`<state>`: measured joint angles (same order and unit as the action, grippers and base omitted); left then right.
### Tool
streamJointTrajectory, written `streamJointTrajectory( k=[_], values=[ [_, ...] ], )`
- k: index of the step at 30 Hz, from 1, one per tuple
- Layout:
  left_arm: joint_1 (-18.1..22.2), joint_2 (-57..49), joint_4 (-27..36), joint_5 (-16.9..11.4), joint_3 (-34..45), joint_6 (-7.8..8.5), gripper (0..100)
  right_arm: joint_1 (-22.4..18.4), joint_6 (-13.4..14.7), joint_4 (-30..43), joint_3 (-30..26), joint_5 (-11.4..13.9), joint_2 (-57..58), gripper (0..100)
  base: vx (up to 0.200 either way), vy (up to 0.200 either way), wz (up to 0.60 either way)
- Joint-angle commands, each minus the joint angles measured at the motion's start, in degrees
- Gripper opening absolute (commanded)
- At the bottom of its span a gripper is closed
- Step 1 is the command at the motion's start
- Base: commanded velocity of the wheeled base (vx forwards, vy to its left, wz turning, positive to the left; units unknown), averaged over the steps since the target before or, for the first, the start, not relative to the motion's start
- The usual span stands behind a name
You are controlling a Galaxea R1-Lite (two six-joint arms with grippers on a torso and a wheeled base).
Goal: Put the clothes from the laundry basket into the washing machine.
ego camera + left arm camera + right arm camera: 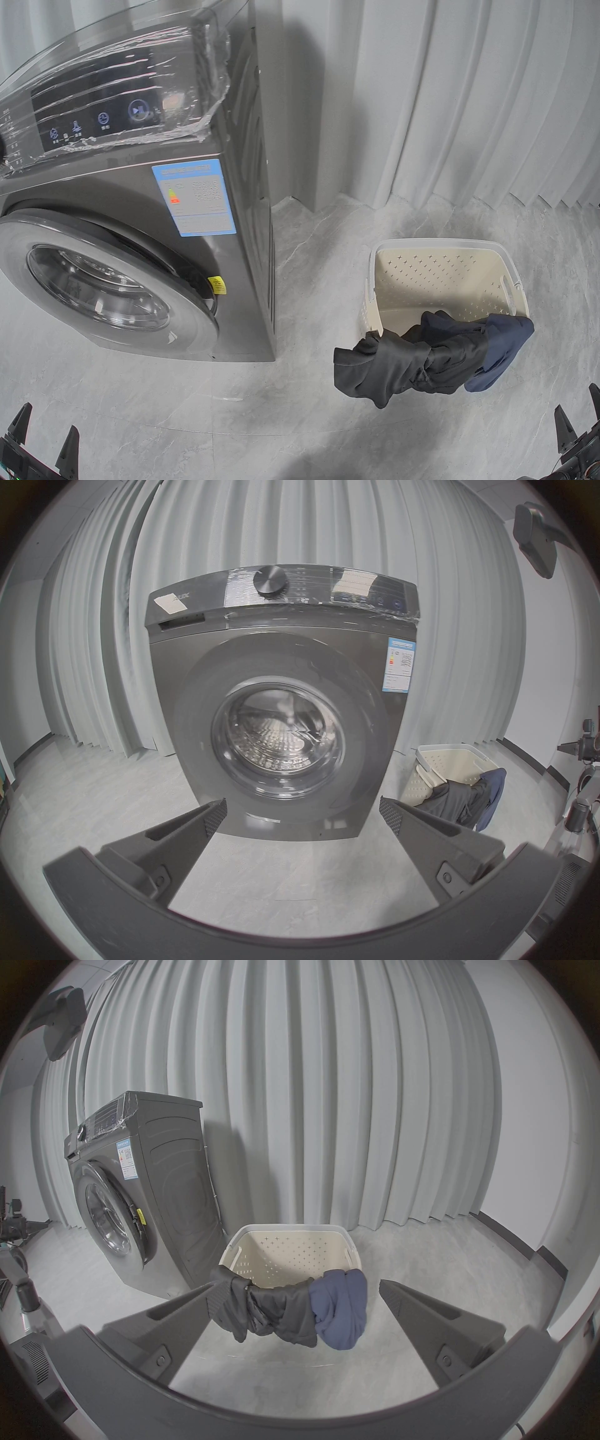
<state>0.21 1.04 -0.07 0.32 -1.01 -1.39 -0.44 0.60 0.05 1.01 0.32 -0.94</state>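
Observation:
A grey front-loading washing machine (144,206) stands at the left with its round door (100,287) ajar. To its right a cream laundry basket (447,275) sits on the floor. Dark grey clothes (400,362) and a navy garment (503,347) hang over its near rim. My left gripper (44,437) is open low at the left, facing the washing machine (281,699) from a distance. My right gripper (578,419) is open low at the right, short of the laundry basket (294,1254), whose dark grey clothes (262,1307) and navy garment (340,1307) lie between its fingers' line of sight.
Pale marble-look floor (300,400) spreads between the machine and the basket. White pleated curtains (469,94) line the back wall.

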Motion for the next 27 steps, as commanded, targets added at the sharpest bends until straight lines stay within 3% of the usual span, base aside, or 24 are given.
streamJointTrajectory(
  k=[1, 5, 17, 27],
  values=[
    [0.1, -0.8, 0.0, 0.0, 1.0, -0.02, 100, 0.0, -0.1, 0.0, -1.0, 0.0, 0.2, 100, 0.0, 0.2, 0.0],
    [0.1, -0.8, 0.0, 0.0, 1.0, -0.02, 100, 0.0, 0.0, 0.0, -1.0, 0.0, 0.2, 100, 0.0, 0.2, 0.0],
    [0.0, -0.8, -0.1, 0.0, 1.0, 0.07, 100, 0.0, 0.0, 0.0, -1.0, 0.0, 0.2, 100, 0.0, 0.0, 0.0],
    [0.0, -0.8, 0.0, 0.1, 1.0, -0.02, 100, 0.0, 0.0, 0.0, -1.0, 0.0, 0.2, 100, -0.2, 0.0, 0.0]
  ],
)
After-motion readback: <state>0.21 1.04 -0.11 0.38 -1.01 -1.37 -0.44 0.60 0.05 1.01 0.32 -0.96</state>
